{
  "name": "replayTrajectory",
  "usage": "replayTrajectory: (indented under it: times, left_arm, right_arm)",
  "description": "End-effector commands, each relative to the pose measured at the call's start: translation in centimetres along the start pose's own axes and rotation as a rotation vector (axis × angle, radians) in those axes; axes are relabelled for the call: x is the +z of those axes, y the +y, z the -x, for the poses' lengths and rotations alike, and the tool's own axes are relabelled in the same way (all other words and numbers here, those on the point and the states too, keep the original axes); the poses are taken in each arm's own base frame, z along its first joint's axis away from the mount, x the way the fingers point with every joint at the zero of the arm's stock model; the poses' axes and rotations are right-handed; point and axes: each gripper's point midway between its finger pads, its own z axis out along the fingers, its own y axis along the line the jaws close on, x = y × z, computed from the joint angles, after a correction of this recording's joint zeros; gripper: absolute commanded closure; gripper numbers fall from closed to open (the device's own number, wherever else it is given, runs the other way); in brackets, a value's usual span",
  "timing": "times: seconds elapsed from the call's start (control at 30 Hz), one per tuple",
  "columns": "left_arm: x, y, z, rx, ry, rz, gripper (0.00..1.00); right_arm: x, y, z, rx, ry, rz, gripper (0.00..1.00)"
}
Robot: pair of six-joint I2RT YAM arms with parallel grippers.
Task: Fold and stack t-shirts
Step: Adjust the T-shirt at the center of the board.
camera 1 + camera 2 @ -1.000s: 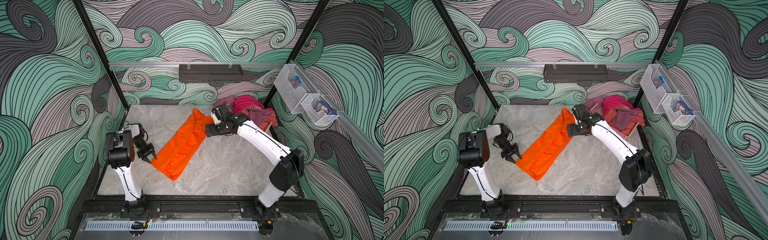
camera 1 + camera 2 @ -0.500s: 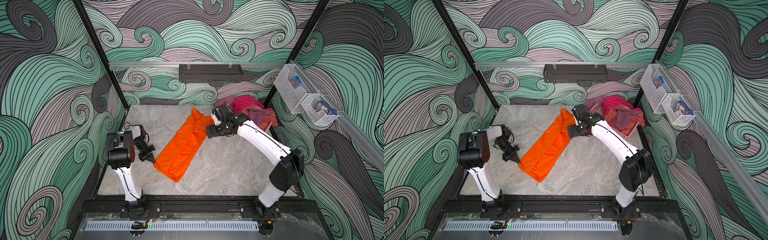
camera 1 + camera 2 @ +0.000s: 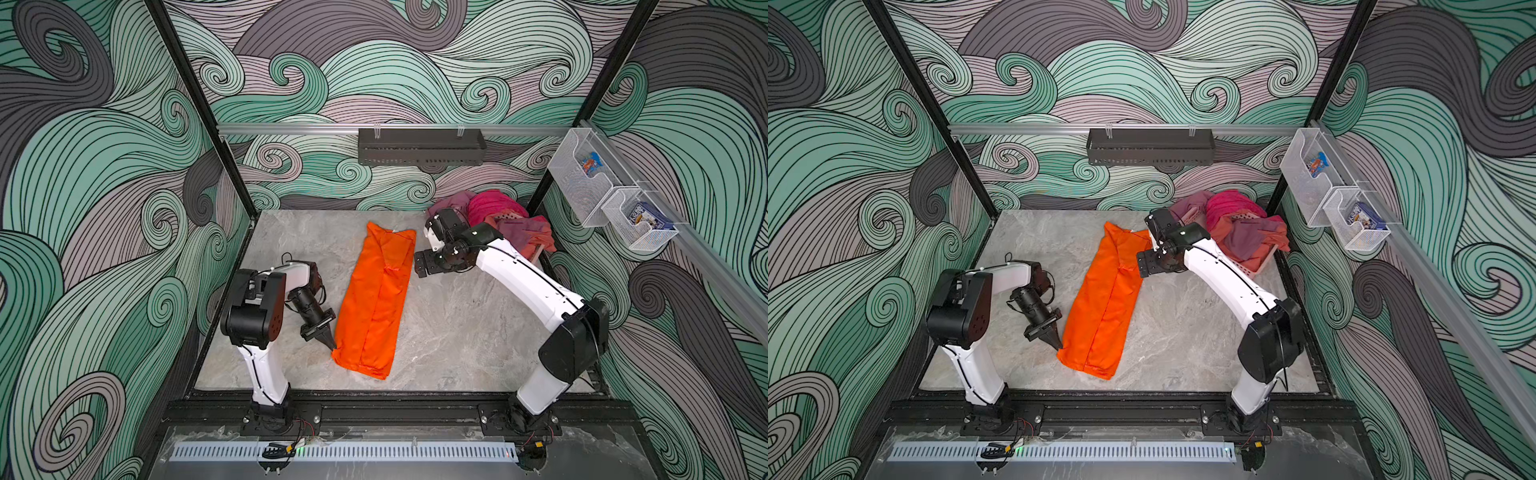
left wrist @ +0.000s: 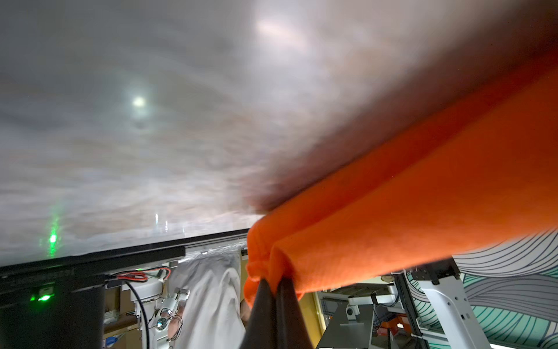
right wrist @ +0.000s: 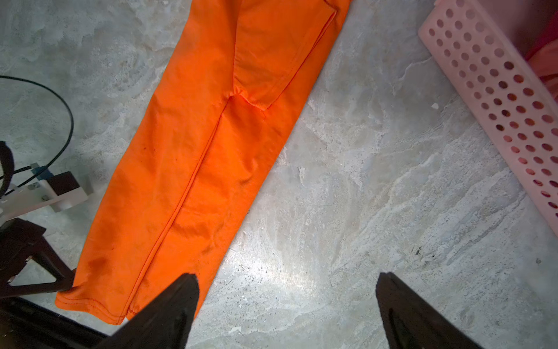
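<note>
The left gripper [image 4: 273, 283] has its jaws clamped on the near hem corner of the orange t-shirt [image 3: 376, 299], a long narrow strip lying in the middle of the table [image 3: 457, 332]. The right gripper [image 5: 285, 276] hovers beside its far half, jaws wide apart, empty. The strip is only being dragged round straight: next, I'd say, let go of that corner and bring the right gripper down toward the near half.

The grey marbled bench [image 3: 457, 332] carries a bright orange cloth t-shirt [image 3: 374, 299] folded lengthwise and, in its far right corner, a pink perforated plastic basket [image 5: 483, 84].
</note>
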Motion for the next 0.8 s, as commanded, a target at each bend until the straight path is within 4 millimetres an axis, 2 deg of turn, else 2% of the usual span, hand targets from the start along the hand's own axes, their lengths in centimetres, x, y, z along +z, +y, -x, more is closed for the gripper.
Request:
replayTrajectory:
  times: [0.0, 0.13, 0.27, 0.3, 0.47, 0.6, 0.77]
  left_arm:
    - [-0.1, -2.5, 0.5, 0.022, 0.016, -0.026, 1.0]
    - [-0.4, -3.5, 1.7, 0.031, -0.003, -0.023, 0.99]
    - [-1.1, -3.5, 1.8, 0.057, -0.023, 0.01, 0.64]
    - [-1.5, -3.2, 1.7, 0.064, -0.036, 0.035, 0.6]
    - [-2.9, -2.6, 0.9, 0.107, -0.094, 0.081, 0.59]
    - [-2.4, -2.8, 0.2, 0.124, -0.065, 0.042, 0.59]
    - [-2.0, -1.8, -1.0, 0.144, -0.051, 0.053, 0.59]
  right_arm:
    - [-0.3, 0.8, -2.8, 0.078, 0.086, 0.075, 0.05]
    - [0.3, 2.1, -6.1, 0.141, 0.185, 0.153, 0.08]
    - [-0.1, 4.1, -9.1, 0.139, 0.242, 0.197, 0.07]
    - [-0.2, 4.6, -9.7, 0.146, 0.258, 0.212, 0.08]
    - [0.2, 8.4, -12.7, 0.129, 0.334, 0.264, 0.2]
    - [1.4, 11.5, -15.8, 0.086, 0.421, 0.236, 0.31]
    - [3.1, 15.6, -18.9, 0.066, 0.485, 0.276, 0.44]
